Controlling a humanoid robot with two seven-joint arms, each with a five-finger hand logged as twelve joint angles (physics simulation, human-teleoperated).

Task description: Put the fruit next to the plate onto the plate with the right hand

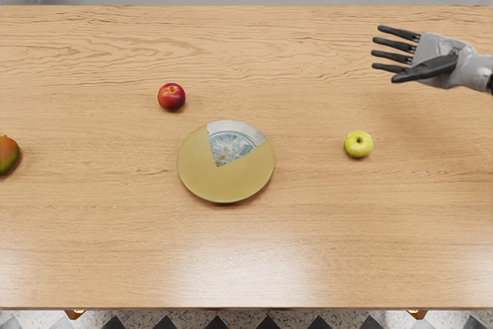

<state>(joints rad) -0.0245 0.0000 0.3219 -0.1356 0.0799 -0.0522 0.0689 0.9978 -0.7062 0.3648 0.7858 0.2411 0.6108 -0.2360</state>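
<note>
- The right hand [428,58] enters from the right edge of the head view and hovers over the far right part of the wooden table [308,252].
- Its fingers [396,43] are stretched out and spread, pointing away from its arm towards the middle of the table. The thumb lies below them. The hand is released and holds nothing.
- A green apple [358,144] sits on the table nearer the camera than the hand and slightly beyond its fingertips. It is the closest fruit to the hand, yet clearly apart from it and untouched.
- A round olive-yellow plate [231,182] with a blue-grey patterned wedge at its far side lies farther from the hand than the green apple, in the direction the fingers point and nearer the camera. Nothing lies on the plate.
- The green apple rests between the hand and the plate, well clear of the plate's hand-side rim.
- A red apple [171,96] sits beyond the plate as seen from the hand, off the plate's far corner.
- A red-green fruit [7,154], perhaps a mango, lies farthest from the hand, cut by the opposite edge of the view.
</note>
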